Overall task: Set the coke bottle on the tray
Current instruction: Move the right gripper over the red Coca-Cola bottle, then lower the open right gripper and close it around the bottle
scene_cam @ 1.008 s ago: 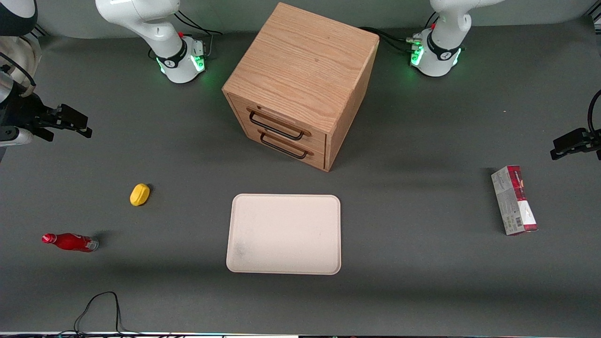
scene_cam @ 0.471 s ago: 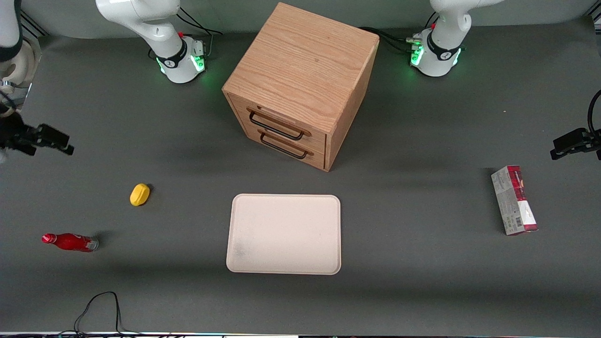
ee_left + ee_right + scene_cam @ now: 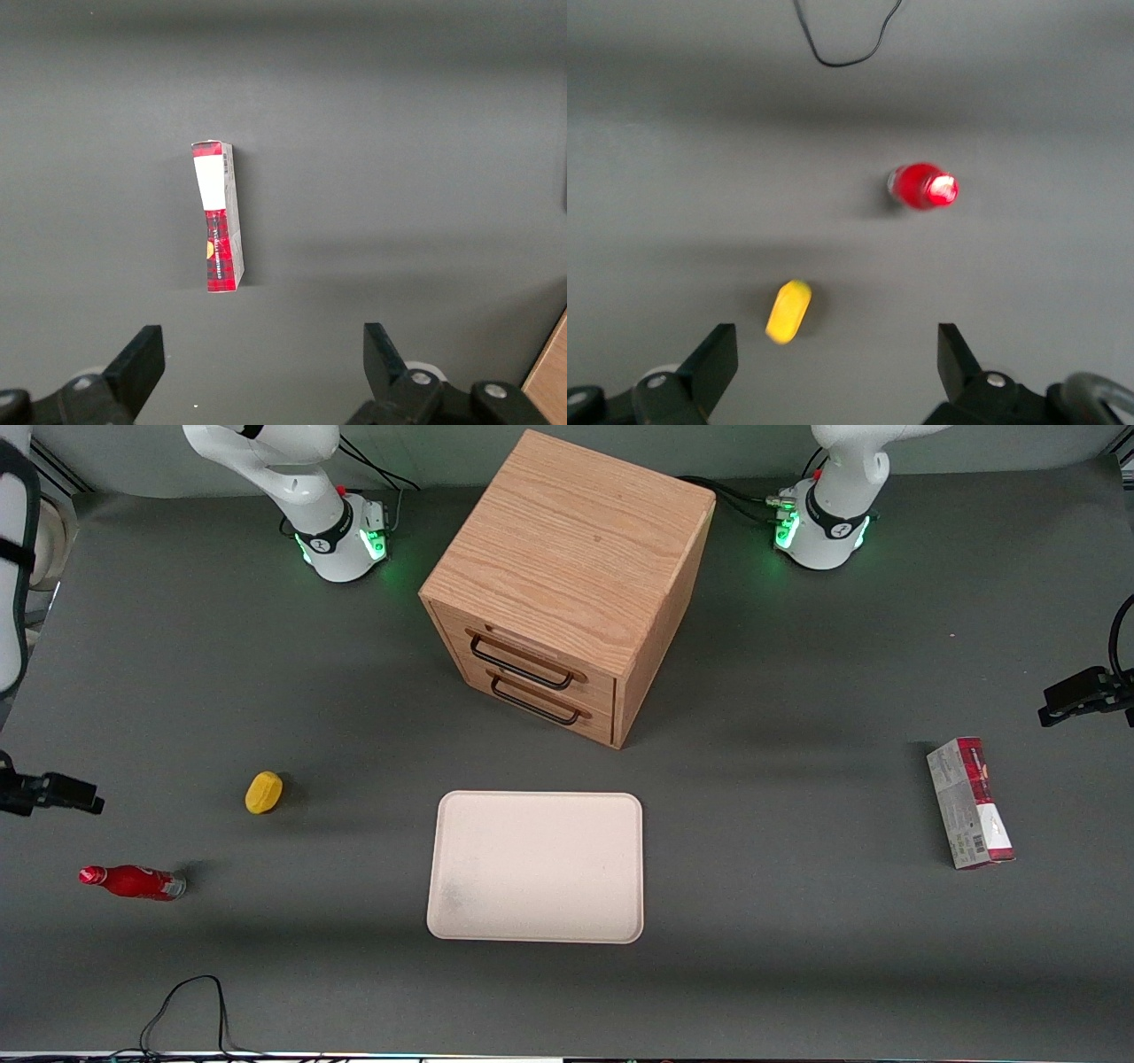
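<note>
The coke bottle (image 3: 133, 882), small, red and glossy with a silvery base, lies on its side on the grey table at the working arm's end. It also shows in the right wrist view (image 3: 921, 187), cap end toward the camera. The cream tray (image 3: 536, 866) lies flat at mid table, nearer the front camera than the cabinet, with nothing on it. My right gripper (image 3: 62, 794) hovers at the table's working-arm end, a little farther from the front camera than the bottle and apart from it. In the right wrist view the gripper (image 3: 835, 354) is open and holds nothing.
A small yellow object (image 3: 264, 792) lies between the bottle and the tray, close to the gripper (image 3: 788, 311). A wooden drawer cabinet (image 3: 567, 584) stands at mid table. A red-and-grey carton (image 3: 970, 802) lies toward the parked arm's end. A black cable (image 3: 186, 1001) loops near the front edge.
My right gripper has moved steadily nearer the front camera, toward the bottle. The bottle, tray and other objects have not moved.
</note>
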Controlling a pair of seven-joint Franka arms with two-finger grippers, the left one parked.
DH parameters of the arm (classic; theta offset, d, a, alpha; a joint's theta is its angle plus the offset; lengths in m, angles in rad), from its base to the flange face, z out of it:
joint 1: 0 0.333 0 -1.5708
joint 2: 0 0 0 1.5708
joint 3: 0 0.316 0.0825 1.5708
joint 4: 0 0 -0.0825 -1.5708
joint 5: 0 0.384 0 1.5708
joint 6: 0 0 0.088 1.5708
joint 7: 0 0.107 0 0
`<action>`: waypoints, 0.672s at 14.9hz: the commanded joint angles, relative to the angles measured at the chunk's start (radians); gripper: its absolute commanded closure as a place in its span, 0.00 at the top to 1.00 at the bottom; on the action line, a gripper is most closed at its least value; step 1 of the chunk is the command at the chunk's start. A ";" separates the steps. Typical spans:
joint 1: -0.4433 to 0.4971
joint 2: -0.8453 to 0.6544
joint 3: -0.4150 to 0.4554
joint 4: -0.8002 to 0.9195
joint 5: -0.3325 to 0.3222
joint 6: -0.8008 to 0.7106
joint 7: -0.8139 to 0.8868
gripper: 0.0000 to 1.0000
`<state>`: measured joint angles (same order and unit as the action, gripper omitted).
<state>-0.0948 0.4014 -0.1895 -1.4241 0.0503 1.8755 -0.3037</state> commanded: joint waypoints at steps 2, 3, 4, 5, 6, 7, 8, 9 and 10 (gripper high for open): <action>-0.051 0.134 0.001 0.068 0.062 0.108 -0.126 1.00; -0.060 0.155 0.001 0.067 0.071 0.140 -0.139 1.00; -0.077 0.175 0.001 0.067 0.089 0.164 -0.167 1.00; -0.089 0.195 0.001 0.068 0.118 0.178 -0.207 1.00; -0.098 0.211 0.001 0.070 0.144 0.195 -0.234 1.00; -0.108 0.227 0.001 0.079 0.152 0.207 -0.242 1.00; -0.109 0.244 0.002 0.091 0.154 0.214 -0.244 1.00; -0.111 0.260 0.002 0.100 0.154 0.223 -0.244 1.00; -0.120 0.272 0.008 0.102 0.154 0.240 -0.245 1.00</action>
<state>-0.1998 0.6298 -0.1898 -1.3758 0.1777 2.1020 -0.5168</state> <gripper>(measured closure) 0.000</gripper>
